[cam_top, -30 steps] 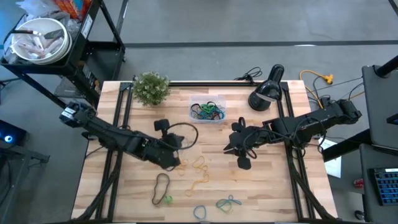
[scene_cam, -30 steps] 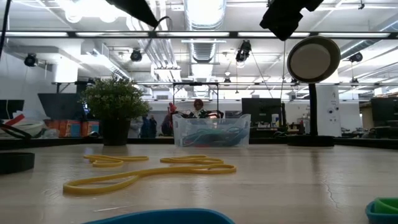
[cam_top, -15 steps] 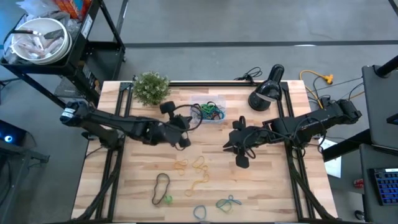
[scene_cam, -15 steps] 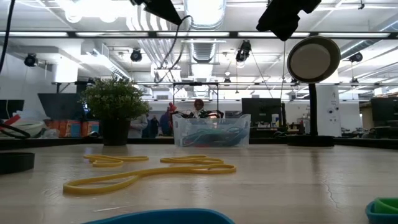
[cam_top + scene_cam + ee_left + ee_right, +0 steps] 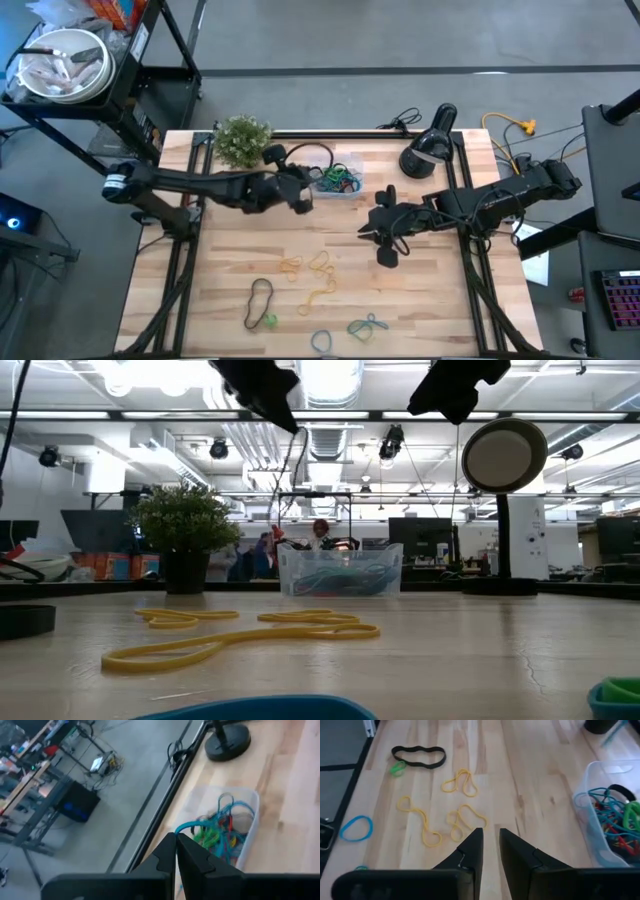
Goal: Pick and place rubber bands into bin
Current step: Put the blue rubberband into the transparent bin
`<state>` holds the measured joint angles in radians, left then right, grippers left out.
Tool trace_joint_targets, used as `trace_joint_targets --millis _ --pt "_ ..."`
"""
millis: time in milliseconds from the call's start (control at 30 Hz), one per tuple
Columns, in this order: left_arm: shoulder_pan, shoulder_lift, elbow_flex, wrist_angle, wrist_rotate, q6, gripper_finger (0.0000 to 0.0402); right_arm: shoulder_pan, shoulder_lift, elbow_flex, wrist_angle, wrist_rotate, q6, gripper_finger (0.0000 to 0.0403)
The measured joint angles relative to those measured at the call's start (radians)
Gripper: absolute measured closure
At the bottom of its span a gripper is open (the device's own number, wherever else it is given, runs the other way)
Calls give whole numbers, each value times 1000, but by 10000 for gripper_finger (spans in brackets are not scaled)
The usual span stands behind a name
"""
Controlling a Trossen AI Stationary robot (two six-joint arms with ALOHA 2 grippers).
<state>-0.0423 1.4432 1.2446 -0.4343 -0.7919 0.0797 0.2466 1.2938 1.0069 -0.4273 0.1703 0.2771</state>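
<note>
Carried up from the table's middle toward twelve o'clock: thin blue rubber band point(image 5: 312, 152), pinched in shut left gripper point(image 5: 300, 197), now beside small clear plastic bin point(image 5: 335, 180). Drop comes next, probably. Right gripper point(image 5: 385, 238) at three o'clock, slightly open, empty.

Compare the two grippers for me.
The left gripper is shut; the right gripper stands open with a narrow, empty gap. The left hangs beside the bin; the right is over bare table, facing the yellow bands. Both are dark, two-fingered and raised.
</note>
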Motion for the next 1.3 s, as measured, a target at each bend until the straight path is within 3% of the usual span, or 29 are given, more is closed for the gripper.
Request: trace_joint_targets --millis 300,767,1300 --pt "93 127 29 152 64 137 402 0 0 -7 -1 17 0 344" --pt "217 270 38 206 159 147 402 0 0 -10 -1 41 12 344" --pt "248 298 41 302 248 188 402 -1 0 -11 0 70 20 344"
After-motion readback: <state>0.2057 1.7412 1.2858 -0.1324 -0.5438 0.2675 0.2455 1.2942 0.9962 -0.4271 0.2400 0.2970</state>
